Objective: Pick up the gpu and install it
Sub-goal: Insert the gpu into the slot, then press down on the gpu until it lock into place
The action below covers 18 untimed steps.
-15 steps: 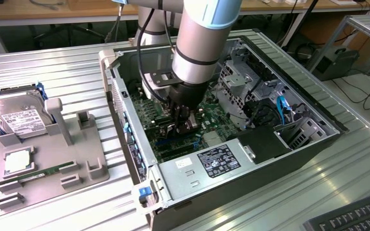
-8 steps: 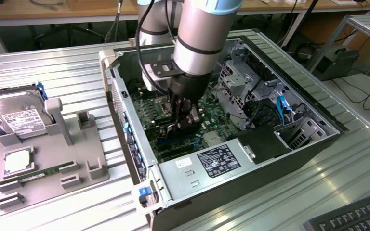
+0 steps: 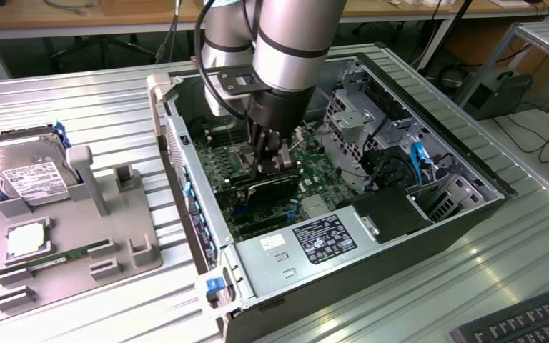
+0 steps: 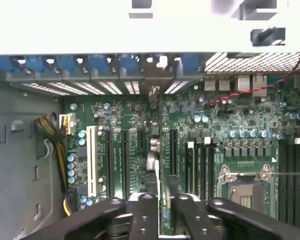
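Inside the open computer case [image 3: 417, 214], the gripper [image 3: 272, 161] has its fingers [image 4: 187, 212] narrowed around the gpu [image 3: 269, 187], which stands edge-on over the motherboard [image 4: 135, 145], apparently in a slot.

a ribbed metal work surface [image 3: 83, 100] is spreading across the scene under even light. a wooden bench [image 3: 83, 14] is running along the back, dark cables [image 3: 542, 143] are trailing over the floor at the exterior view's right, and a black keyboard [image 3: 527, 321] is sitting at the near corner.
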Motion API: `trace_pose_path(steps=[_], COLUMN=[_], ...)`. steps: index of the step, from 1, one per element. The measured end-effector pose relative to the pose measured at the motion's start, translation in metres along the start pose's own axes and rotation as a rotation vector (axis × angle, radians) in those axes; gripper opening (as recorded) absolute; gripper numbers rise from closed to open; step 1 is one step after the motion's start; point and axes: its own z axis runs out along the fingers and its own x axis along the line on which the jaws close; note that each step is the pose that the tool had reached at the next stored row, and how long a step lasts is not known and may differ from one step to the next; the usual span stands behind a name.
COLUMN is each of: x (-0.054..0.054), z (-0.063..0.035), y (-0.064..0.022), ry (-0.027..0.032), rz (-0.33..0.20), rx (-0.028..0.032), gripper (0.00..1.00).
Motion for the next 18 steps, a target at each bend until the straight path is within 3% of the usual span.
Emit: trace_pose_path(steps=[1,3,18], x=[-0.0016,-0.0026,-0.0027], z=[0.0003,0.0004,0.0004], y=[0.001,0.0013,0.0014], ry=[0.0,0.0,0.0002], rz=[0.0,0.0,0.0], rx=[0.0001,0.0001,0.0], gripper=[0.13,0.11,0.11])
